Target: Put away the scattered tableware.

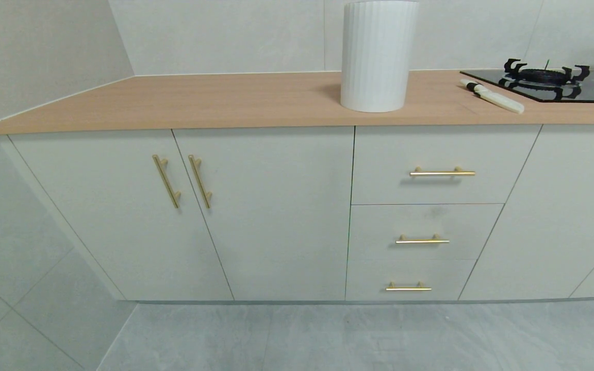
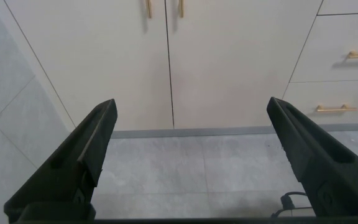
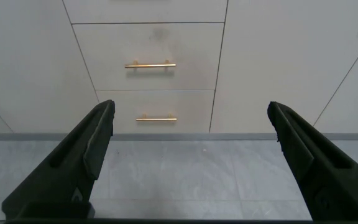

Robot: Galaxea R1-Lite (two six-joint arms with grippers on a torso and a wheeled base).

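Your worktop (image 1: 199,100) carries a ribbed white holder (image 1: 377,54) close to its front edge.
The knife (image 1: 493,96) lies right of it, at the hob's (image 1: 549,82) front-left corner; your left tool (image 2: 191,118) and right tool (image 3: 191,118) hang wide open, holding nothing, over the floor (image 2: 197,168).

Pretty clearly a home kitchen: wood countertop (image 1: 214,100) over pale cabinet doors (image 1: 276,216) and a drawer stack (image 1: 421,221) with brass bar handles, black gas hob (image 1: 549,82) at 2 o'clock, knife (image 1: 493,97) right by it.
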